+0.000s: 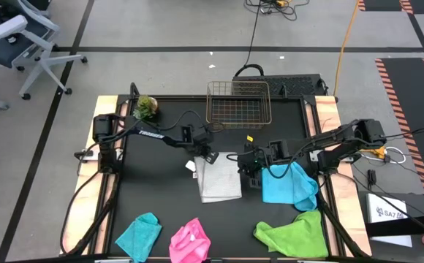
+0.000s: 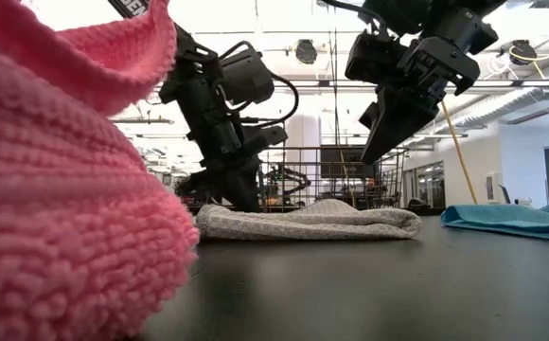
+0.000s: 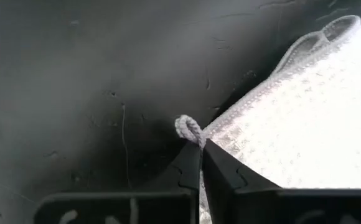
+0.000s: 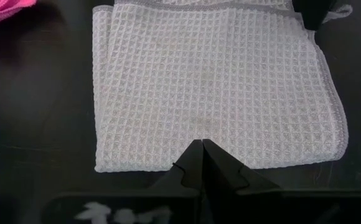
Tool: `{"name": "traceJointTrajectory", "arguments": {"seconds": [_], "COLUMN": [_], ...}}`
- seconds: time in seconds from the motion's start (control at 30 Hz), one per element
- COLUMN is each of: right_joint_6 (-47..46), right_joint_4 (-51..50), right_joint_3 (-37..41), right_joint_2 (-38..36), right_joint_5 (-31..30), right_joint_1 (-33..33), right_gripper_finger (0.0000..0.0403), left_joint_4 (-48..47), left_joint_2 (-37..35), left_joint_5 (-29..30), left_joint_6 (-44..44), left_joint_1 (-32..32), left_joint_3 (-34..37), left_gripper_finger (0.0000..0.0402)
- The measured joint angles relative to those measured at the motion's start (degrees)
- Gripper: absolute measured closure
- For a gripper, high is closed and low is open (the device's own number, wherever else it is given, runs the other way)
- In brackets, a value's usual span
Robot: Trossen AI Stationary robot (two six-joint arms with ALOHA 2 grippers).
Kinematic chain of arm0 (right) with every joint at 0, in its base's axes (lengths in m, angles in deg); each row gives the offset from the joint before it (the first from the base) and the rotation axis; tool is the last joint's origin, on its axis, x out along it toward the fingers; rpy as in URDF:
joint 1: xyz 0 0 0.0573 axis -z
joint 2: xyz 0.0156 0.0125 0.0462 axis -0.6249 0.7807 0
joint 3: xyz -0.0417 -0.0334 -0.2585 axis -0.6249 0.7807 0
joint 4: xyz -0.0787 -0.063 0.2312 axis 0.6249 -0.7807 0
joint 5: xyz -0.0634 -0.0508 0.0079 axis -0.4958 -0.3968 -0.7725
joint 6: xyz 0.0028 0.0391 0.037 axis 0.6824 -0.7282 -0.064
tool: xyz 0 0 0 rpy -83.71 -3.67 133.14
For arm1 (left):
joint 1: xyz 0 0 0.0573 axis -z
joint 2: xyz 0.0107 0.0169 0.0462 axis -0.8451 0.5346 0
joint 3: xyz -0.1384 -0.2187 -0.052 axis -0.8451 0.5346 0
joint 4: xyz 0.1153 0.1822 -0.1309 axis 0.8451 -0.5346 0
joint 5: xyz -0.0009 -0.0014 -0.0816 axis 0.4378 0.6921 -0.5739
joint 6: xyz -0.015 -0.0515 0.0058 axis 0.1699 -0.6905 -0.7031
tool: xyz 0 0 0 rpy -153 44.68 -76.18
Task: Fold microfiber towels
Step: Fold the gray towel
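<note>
A white waffle-weave towel (image 1: pixel 219 183) lies folded into a rectangle at the table's middle. It also shows in the low view (image 2: pixel 312 221) and the right wrist view (image 4: pixel 218 87). My left gripper (image 3: pixel 200 148) is shut at the towel's far left corner (image 1: pixel 209 155). My right gripper (image 4: pixel 201 144) is shut and hangs above the towel's right edge (image 1: pixel 250 174). In the low view, my right gripper (image 2: pixel 371 152) is clear of the cloth. The sky blue towel (image 1: pixel 289 184), lime green towel (image 1: pixel 296 232), hot pink towel (image 1: pixel 190 241) and teal towel (image 1: pixel 140 234) lie crumpled on the table. My left gripper pinches the white towel's corner between its two fingertips, at the small grey hang loop (image 3: pixel 190 127), which sticks out just past the tips. The fingers slant down from the table's left side. The rest of the towel (image 3: pixel 305 112) lies on the table.
A wire basket (image 1: pixel 237 102) stands at the far edge, with a small green plant (image 1: pixel 146 107) at the far left. The pink towel (image 2: pixel 57 189) fills the near left of the low view. Bare black table lies left of the white towel and between it and the near towels.
</note>
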Motion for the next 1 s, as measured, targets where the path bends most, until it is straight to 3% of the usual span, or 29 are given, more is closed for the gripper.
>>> {"name": "traceJointTrajectory", "arguments": {"seconds": [0.27,0.6,1.0], "right_joint_6": [0.0,0.2,1.5], "right_joint_4": [-0.2,-1.2,-1.2], "right_joint_3": [0.0,0.0,0.0], "right_joint_2": [0.0,0.0,0.0], "right_joint_5": [0.0,0.1,0.4], "right_joint_1": [0.0,0.0,0.0], "right_gripper_finger": [0.0403,0.0403,0.0403], "left_joint_4": [-2.3,-19.3,-19.4], "left_joint_2": [-4.0,-7.1,-7.2], "left_joint_5": [-0.2,7.1,8.2], "left_joint_6": [-2.0,-7.7,-9.7], "left_joint_1": [1.6,5.7,6.4], "left_joint_3": [0.0,0.1,0.1], "left_gripper_finger": [0.0398,0.0399,0.0396]}}
